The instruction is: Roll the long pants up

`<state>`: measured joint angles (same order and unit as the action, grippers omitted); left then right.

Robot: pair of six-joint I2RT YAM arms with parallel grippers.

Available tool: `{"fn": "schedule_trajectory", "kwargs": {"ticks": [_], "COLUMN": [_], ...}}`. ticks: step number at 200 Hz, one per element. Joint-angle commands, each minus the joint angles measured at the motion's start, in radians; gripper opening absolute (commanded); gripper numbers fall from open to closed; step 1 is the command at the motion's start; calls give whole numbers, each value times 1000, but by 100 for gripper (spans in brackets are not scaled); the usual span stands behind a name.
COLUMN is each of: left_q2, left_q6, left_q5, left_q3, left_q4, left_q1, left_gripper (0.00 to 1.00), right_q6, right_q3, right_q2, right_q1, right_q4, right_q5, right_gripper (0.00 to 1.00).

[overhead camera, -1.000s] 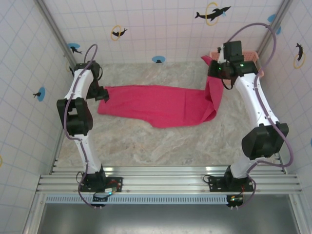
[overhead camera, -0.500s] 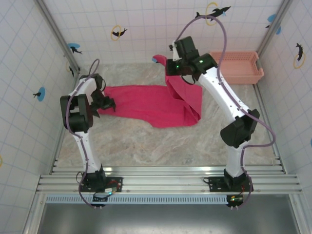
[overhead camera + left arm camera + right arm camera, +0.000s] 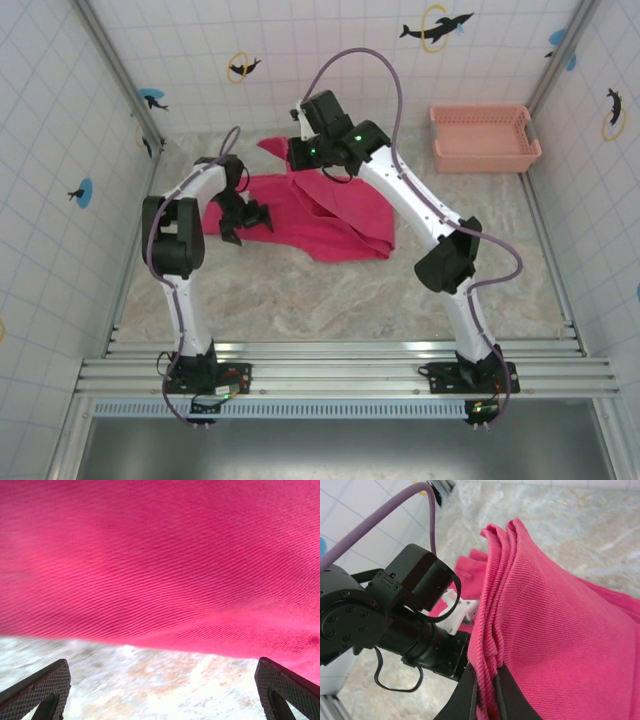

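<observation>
Gripping the long pants (image 3: 560, 630), the right gripper (image 3: 486, 687) pinches several stacked layers.

Setting: robotics lab test cell. Enclosed by white tiled walls (image 3: 40, 120) bearing dolphin stickers (image 3: 435, 27). Marbled tabletop (image 3: 300, 300), aluminium rail (image 3: 340, 375) carrying bolted robot arm bases (image 3: 197, 372).

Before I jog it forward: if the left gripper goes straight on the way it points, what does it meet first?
The left gripper, jaws open, would likely meet the near edge of the long pants first. A bare strip of table lies before it; a downward tilt could scrape there.
</observation>
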<state>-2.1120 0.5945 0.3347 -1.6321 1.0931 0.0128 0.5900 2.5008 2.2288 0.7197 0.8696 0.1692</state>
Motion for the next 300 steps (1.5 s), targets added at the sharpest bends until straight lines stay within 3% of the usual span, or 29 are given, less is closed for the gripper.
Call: {"fn": "schedule_trajectory", "kwargs": {"ticks": [1,44,89,158,167,176,199,214,240,274,300], "left_q2": [121,229,304,308,301,296,294,301,310,333,310], "left_q6": [-56,-101,-91,-128,-128,-131,-133,-129,-126,-108,-56], "left_q5": [-115,-334,-393,-391,-391,-390,-392,-402,-422,-449,-448], "left_q3": [-70,-120,23,99,103,106,110,116,123,114,81], "left_q4": [96,176,116,103,105,106,106,104,97,76,64], "left_q1": [88,221,238,246,246,246,248,248,248,208,114], "left_gripper": [97,97,97,97,97,97,97,97,97,97,98], "right_q6": [45,116,236,426,459,484,516,487,380,29,-176], "right_q3": [108,121,123,140,141,150,164,164,165,142,-64], "right_q2": [60,163,280,435,457,481,510,478,378,176,15], "right_q1": [35,60,72,113,121,128,132,116,38,-121,-272], "right_q4": [-40,-188,-423,-618,-657,-677,-747,-718,-586,-136,87], "right_q5": [30,76,139,243,257,268,327,330,362,298,223], "right_gripper": [0,0,0,0,7,26,51,61,63,64,64]}}
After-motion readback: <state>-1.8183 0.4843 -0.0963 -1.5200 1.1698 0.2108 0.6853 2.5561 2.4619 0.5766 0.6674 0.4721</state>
